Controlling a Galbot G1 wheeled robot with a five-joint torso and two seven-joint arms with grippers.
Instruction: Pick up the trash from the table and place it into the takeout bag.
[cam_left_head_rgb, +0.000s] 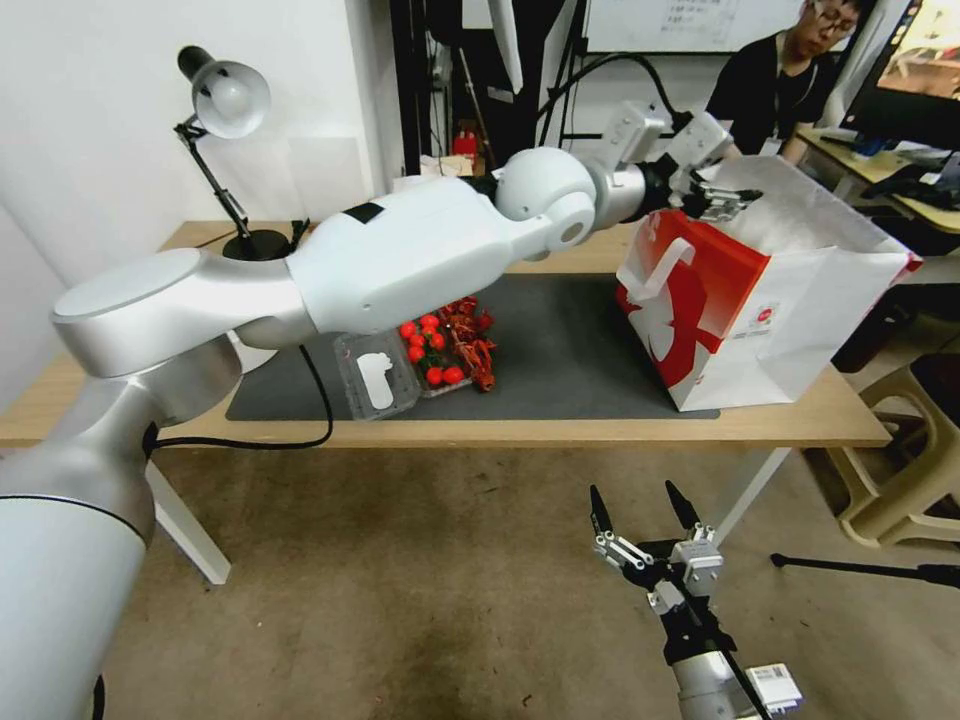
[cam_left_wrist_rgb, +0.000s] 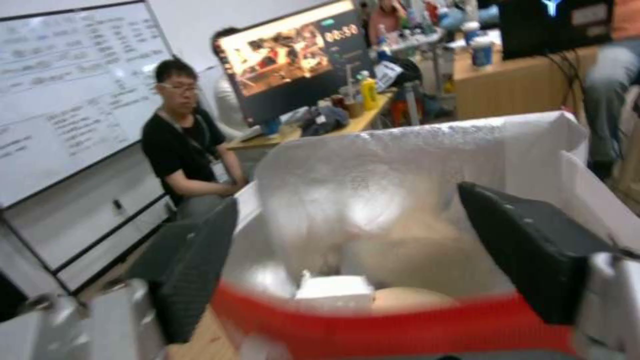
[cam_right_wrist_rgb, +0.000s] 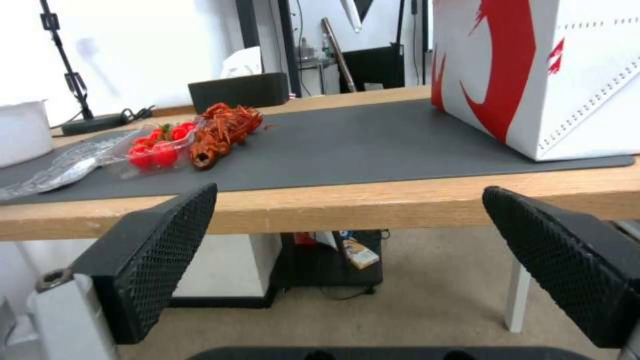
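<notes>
The red-and-white takeout bag (cam_left_head_rgb: 760, 310) stands open on the right of the table (cam_left_head_rgb: 600, 432). My left gripper (cam_left_head_rgb: 722, 204) hovers over the bag's near rim, open and empty. In the left wrist view my left gripper (cam_left_wrist_rgb: 360, 260) looks down into the silvery lining (cam_left_wrist_rgb: 400, 165), where a white-lidded cup (cam_left_wrist_rgb: 333, 292) and a beige bowl (cam_left_wrist_rgb: 410, 300) lie at the bottom. A clear food box of red tomatoes (cam_left_head_rgb: 430, 358) with red crayfish (cam_left_head_rgb: 475, 340) beside it lies on the dark mat (cam_left_head_rgb: 570, 330). My right gripper (cam_left_head_rgb: 637, 497) waits open, low in front of the table edge.
A black desk lamp (cam_left_head_rgb: 228, 100) stands at the table's back left, its cable (cam_left_head_rgb: 300, 435) lying beside its base. A beige plastic chair (cam_left_head_rgb: 915, 450) sits right of the table. A black tripod leg (cam_left_head_rgb: 870, 570) lies on the floor. A white tub (cam_right_wrist_rgb: 23, 131) stands at the mat's left end.
</notes>
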